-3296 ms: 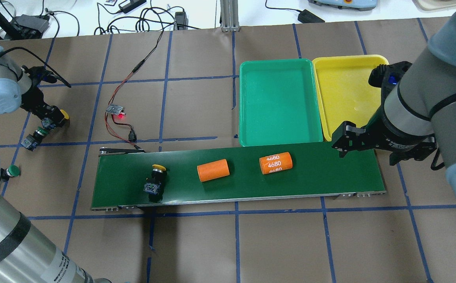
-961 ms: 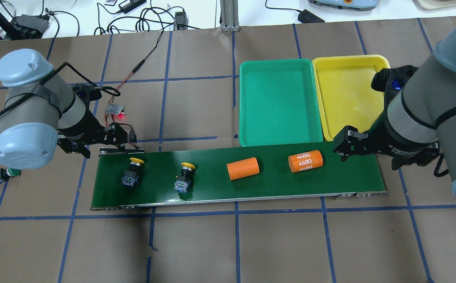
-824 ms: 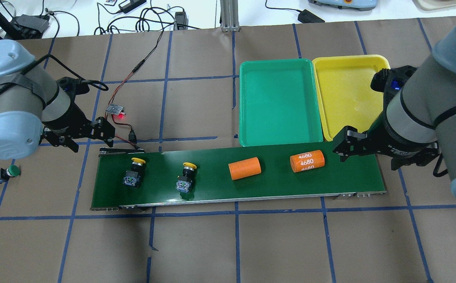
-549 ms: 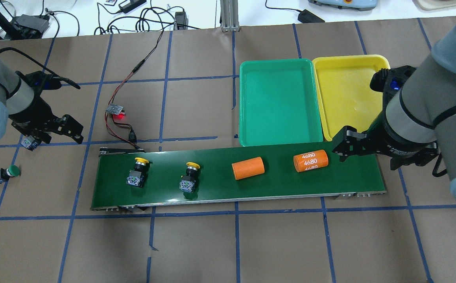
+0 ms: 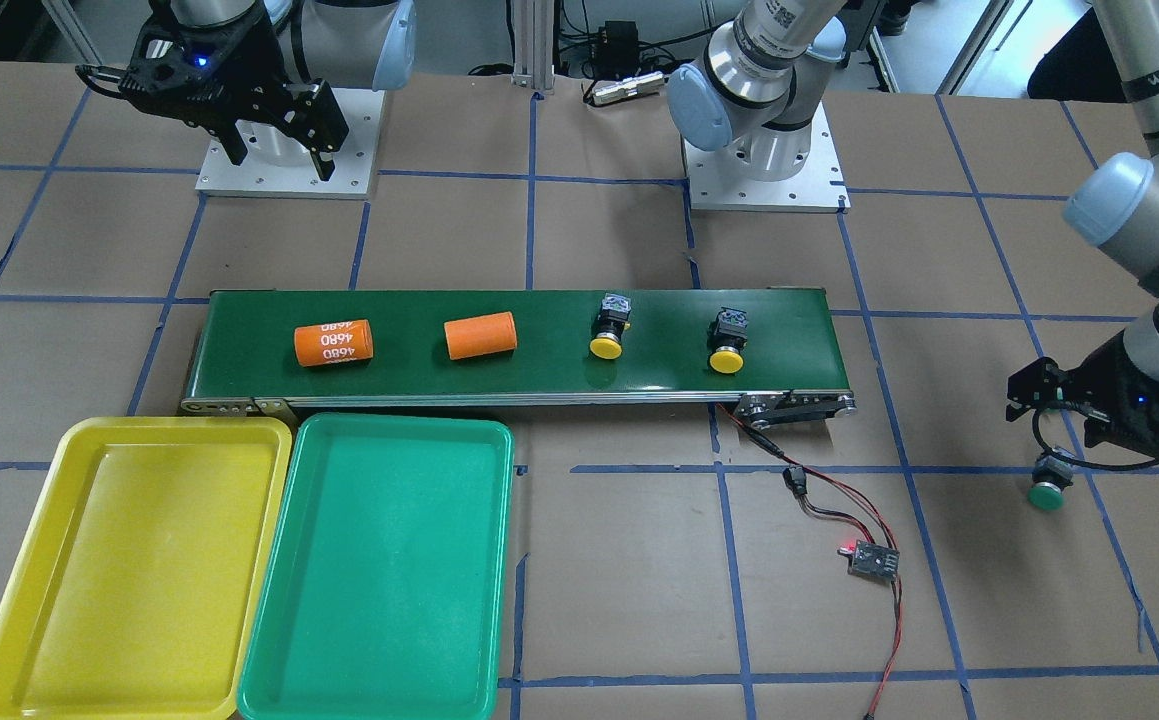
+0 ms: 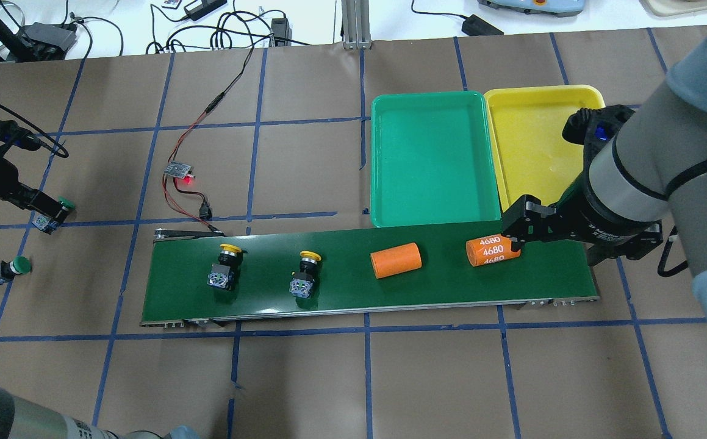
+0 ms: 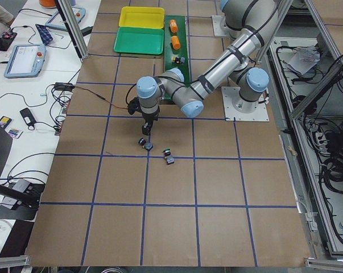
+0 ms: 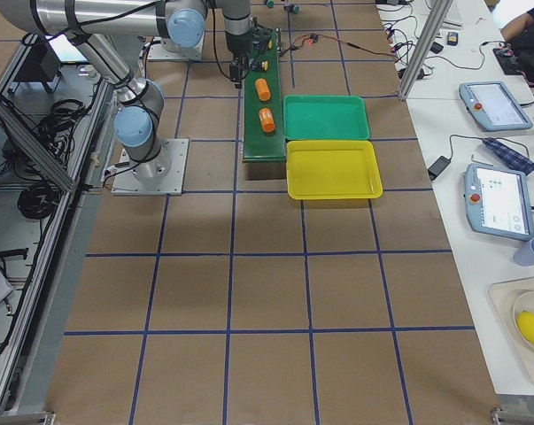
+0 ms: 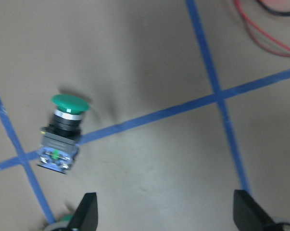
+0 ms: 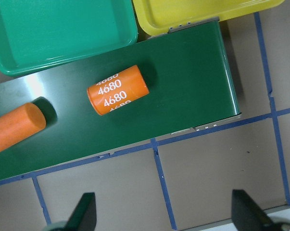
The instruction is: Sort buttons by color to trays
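The counter [image 6: 304, 378] is carrying a conveyor belt [image 6: 426, 289], with the green tray [image 6: 429, 158] and yellow tray [image 6: 530, 140] lying just beside it. A plain orange cylinder [image 6: 396, 260], a numbered orange cylinder [image 10: 117, 96] and two yellow buttons [image 6: 225, 271] are lying on the belt. One green button [image 9: 63, 130] is lying ahead of the left fingers [image 9: 87, 214], outside their wide gap. A second green button [image 6: 2, 271] is lying nearby. The right fingers [image 10: 84, 209], spread wide, are hovering high above the belt.

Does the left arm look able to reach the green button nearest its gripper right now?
Probably yes. The left gripper is open and hangs close by the green button, which lies on its side on bare paper with nothing crowding it.
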### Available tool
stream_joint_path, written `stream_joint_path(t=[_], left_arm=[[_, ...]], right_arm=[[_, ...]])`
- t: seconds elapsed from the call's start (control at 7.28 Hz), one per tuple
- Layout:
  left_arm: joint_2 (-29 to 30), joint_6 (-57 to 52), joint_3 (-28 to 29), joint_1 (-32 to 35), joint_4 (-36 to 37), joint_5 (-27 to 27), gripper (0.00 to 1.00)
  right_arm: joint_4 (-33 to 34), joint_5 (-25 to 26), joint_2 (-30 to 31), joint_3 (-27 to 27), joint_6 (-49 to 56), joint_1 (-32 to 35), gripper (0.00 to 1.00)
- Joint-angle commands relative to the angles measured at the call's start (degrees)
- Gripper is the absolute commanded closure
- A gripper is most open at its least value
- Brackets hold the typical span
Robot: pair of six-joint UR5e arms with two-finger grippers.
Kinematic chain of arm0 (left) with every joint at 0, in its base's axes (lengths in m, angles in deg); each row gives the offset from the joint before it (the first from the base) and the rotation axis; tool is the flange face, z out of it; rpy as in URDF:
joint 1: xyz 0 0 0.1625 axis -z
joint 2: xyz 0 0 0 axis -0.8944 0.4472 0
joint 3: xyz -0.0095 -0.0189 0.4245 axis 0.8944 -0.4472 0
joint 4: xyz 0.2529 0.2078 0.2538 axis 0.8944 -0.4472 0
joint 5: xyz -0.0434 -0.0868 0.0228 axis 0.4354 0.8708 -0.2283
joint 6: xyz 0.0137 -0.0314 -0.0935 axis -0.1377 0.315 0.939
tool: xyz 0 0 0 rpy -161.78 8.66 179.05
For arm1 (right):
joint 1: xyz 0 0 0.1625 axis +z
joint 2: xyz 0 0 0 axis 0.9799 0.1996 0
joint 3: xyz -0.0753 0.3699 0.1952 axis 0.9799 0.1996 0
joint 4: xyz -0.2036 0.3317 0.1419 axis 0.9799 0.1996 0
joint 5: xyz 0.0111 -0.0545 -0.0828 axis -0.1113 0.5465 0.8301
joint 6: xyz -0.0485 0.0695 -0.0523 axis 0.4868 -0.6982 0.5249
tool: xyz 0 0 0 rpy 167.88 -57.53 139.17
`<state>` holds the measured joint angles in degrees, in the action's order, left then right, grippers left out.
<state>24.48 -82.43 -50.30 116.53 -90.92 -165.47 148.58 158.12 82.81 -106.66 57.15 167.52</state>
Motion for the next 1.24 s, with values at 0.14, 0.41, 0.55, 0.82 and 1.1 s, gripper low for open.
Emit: stream_joint_path(t=[0.14, 0.41, 0.55, 0.82, 1.1], left_arm=[[6.7, -3.9, 0.6, -0.5, 6.8, 0.0, 0.0], [8.0, -4.6, 2.3, -0.5, 7.2, 0.0, 0.0], [8.7, -5.2, 2.3, -0.5, 7.3, 0.1, 0.0], [8.0, -5.7, 2.0, -0.4, 6.2, -0.3, 1.0], [3.9, 3.8, 1.0, 1.1, -1.1, -1.8, 1.0]], right_arm=[[0.7, -4.7, 0.0, -1.2, -0.3, 0.2, 0.0], [0.7, -4.6, -0.2, -1.2, -0.2, 0.3, 0.0], [0.7, -3.7, -0.5, -1.7, -0.3, 0.3, 0.0], [3.0, -3.8, -4.2, -1.5, -2.0, 0.4, 0.0], [4.6, -3.7, -5.0, -1.5, -6.4, 5.0, 0.0]])
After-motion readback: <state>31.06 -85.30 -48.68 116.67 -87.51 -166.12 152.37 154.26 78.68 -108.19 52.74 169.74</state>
